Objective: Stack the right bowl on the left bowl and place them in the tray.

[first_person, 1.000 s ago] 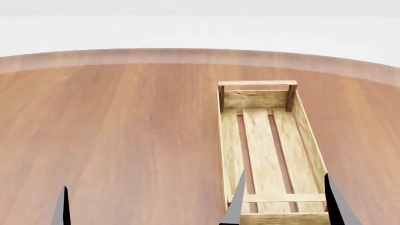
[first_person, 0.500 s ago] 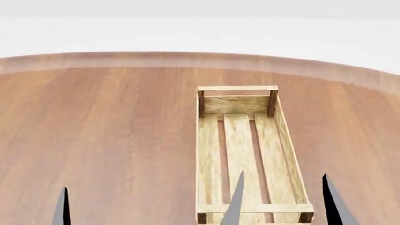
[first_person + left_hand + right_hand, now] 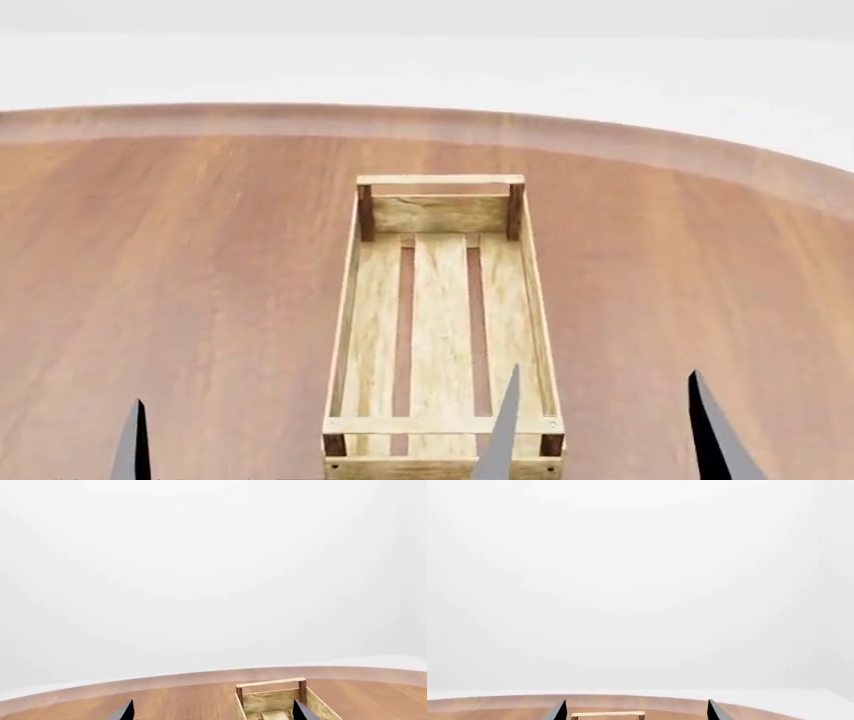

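The tray (image 3: pixel 441 300), a long light-wood crate with a slatted bottom and dark corner posts, lies empty on the round wooden table (image 3: pixel 174 280), in the middle of the head view. No bowl shows in any view. My right gripper (image 3: pixel 603 440) is open and empty, with its fingertips near the tray's near right corner. Of my left gripper only one fingertip (image 3: pixel 134 440) shows in the head view, at the lower left. In the left wrist view the left gripper (image 3: pixel 212 712) is open and empty, with the tray (image 3: pixel 272 700) ahead. The right gripper (image 3: pixel 635 712) frames the tray's end (image 3: pixel 607 714).
The table's curved far edge (image 3: pixel 441 122) runs across the back, with a plain white background behind it. Bare wood lies on both sides of the tray. Nothing else stands on the visible part of the table.
The tray has slid leftward in the head view, from right of centre to the centre, so the view has shifted right. The fingertips keep their places in the frame.
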Tool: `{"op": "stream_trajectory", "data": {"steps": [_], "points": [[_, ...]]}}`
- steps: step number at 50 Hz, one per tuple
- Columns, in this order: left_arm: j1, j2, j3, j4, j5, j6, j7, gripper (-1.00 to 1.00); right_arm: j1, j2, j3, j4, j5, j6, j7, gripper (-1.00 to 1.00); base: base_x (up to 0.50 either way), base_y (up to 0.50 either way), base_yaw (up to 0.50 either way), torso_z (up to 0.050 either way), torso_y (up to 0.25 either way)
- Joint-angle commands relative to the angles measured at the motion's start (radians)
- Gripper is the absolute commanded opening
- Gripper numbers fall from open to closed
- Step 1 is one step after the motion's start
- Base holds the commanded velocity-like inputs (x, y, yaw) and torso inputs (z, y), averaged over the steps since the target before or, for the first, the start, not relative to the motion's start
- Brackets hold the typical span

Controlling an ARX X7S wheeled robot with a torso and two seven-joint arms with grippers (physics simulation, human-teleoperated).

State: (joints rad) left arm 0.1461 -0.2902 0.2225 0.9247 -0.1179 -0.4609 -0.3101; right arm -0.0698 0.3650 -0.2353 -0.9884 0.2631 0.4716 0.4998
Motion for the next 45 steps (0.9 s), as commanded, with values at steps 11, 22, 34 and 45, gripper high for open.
{"op": "stream_trajectory", "data": {"steps": [11,22,34,45], "points": [[-0.003,0.017,-0.039,-0.003,-0.007,0.034,0.004,1.00,0.015,0.011,-0.037,0.015,-0.062,-0.002,-0.017,1.00,0.00,0.00,0.50,0.000,0.000],[-0.004,0.012,-0.038,-0.005,-0.012,0.035,-0.002,1.00,0.021,0.019,-0.047,0.014,-0.057,0.006,-0.011,1.00,0.00,0.00,0.50,0.000,0.000],[-0.007,0.010,-0.043,0.000,-0.034,0.023,-0.006,1.00,0.023,0.026,-0.053,0.018,-0.054,0.002,-0.004,1.00,0.00,0.00,0.50,0.000,0.000],[-0.012,0.009,-0.057,0.016,-0.071,0.002,-0.009,1.00,0.021,0.025,-0.052,0.027,-0.002,-0.030,-0.026,1.00,0.00,0.00,0.47,0.003,0.000]]}}
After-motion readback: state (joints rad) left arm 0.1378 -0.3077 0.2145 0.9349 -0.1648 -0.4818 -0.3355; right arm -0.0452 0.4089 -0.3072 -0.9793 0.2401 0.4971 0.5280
